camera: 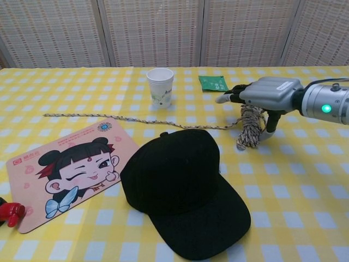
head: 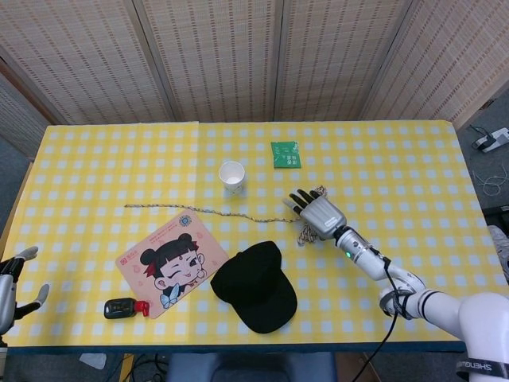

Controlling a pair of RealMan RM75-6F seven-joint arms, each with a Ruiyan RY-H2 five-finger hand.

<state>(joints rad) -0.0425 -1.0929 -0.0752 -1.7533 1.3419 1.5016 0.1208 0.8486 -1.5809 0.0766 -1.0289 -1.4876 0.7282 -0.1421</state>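
My right hand point(head: 318, 213) point(camera: 267, 94) hovers over a coiled bundle of braided rope point(head: 305, 232) point(camera: 249, 126) right of the table's middle. Its fingers reach forward and its thumb hangs down beside the bundle, which seems pinched under the palm. A loose rope strand point(head: 199, 211) point(camera: 136, 118) trails left across the yellow checked cloth. My left hand point(head: 16, 282) sits off the table's near left edge, fingers apart and holding nothing.
A paper cup point(head: 231, 176) point(camera: 160, 85) and a green packet point(head: 285, 154) point(camera: 213, 83) stand behind the rope. A black cap point(head: 254, 286) point(camera: 182, 185) lies in front, beside a cartoon mouse pad point(head: 165, 261) point(camera: 65, 166). A black and red device point(head: 126, 307) lies near the front left edge.
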